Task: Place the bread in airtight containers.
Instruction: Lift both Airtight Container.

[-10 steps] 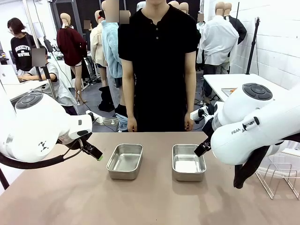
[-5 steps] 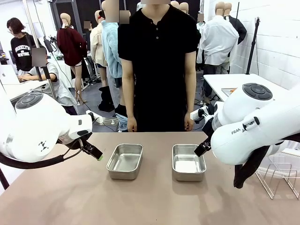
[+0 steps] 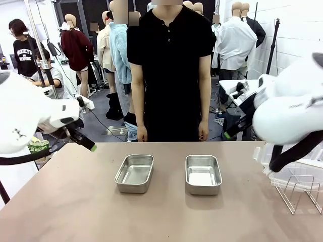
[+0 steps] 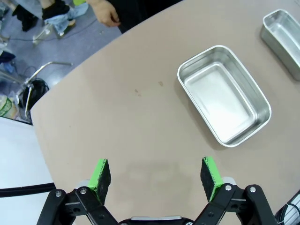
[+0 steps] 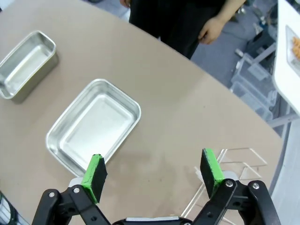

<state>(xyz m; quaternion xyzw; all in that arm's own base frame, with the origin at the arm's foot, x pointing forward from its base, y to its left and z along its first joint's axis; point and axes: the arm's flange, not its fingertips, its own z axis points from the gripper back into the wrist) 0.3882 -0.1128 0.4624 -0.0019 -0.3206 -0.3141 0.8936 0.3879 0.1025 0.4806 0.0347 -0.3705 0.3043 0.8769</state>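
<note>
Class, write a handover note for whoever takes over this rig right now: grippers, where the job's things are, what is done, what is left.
Left gripper: open, holding nothing, above the table's left side.
Right gripper: open, holding nothing, above the right side.
Left tin and right tin: side by side mid-table, uncovered, both empty.
Done: nothing yet.
Left: put bread in both tins, then close them.

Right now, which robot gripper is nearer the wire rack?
Right. The right gripper hangs over the table close beside the wire rack; the left gripper is over the table's opposite end.
</note>
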